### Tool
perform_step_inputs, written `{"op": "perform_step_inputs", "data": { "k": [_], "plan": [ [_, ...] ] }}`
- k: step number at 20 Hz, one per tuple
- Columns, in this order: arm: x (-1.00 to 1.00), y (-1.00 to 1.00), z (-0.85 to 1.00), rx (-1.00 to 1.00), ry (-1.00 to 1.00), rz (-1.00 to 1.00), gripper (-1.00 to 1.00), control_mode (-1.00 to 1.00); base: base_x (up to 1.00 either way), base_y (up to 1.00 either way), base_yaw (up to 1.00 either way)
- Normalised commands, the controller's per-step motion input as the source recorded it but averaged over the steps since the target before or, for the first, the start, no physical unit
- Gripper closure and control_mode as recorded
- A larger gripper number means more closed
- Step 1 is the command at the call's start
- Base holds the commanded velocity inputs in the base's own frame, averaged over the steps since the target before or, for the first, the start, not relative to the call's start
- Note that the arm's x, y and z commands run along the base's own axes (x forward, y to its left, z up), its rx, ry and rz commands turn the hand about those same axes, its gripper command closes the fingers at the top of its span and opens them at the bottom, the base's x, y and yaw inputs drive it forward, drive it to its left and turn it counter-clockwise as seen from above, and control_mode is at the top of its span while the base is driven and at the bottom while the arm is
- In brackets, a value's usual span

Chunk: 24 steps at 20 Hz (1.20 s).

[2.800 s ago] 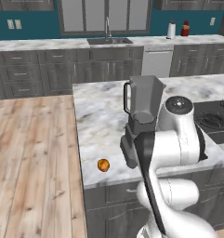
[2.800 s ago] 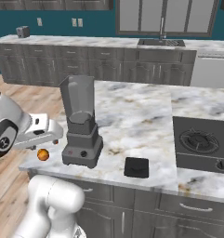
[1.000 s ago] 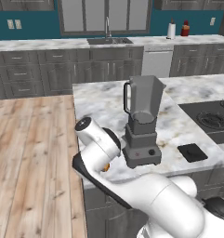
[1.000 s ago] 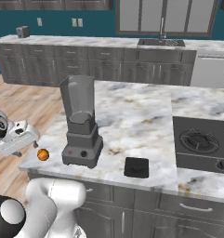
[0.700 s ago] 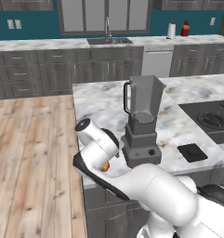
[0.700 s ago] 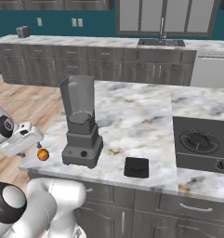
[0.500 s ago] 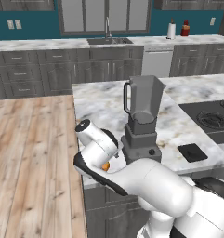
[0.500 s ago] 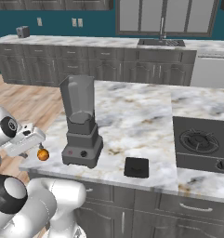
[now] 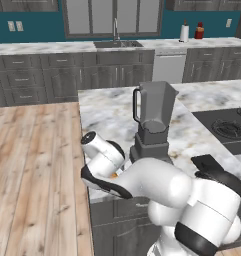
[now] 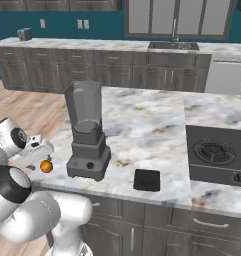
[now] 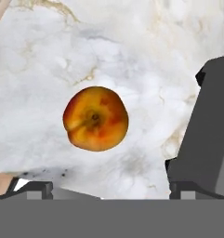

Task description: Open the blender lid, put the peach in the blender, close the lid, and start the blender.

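Now gripper [image 11: 108,188] wide, holding nothing, over the peach [image 11: 95,118] on the marble counter [image 10: 142,130] beside the blender [image 10: 87,132]; descend straight, centre fruit between fingers; close gently, lest it roll.

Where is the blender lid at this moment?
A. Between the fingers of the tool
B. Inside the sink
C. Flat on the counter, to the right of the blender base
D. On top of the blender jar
C: the blender lid lies flat on the marble counter, apart from the blender, whose jar is open on top.
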Motion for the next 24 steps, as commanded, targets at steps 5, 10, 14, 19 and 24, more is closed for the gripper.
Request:
{"op": "perform_step_inputs", "data": {
  "k": [5,10,14,19,24],
  "plan": [
    [0.31,0.06,-0.28,-0.01,0.0,0.0,-1.0,-1.0,0.0,0.0,0.0],
    [0.33,0.07,-0.26,0.0,0.0,0.0,-1.0,-1.0,0.0,0.0,0.0],
    [0.21,0.09,-0.28,-0.01,0.03,0.0,-1.0,-1.0,0.0,0.0,0.0],
    [0.0,0.0,-0.34,0.0,0.01,0.0,1.0,-1.0,0.0,0.0,0.0],
    [-0.02,-0.04,-0.16,0.0,0.0,0.0,1.0,-1.0,0.0,0.0,0.0]
  ]
}}
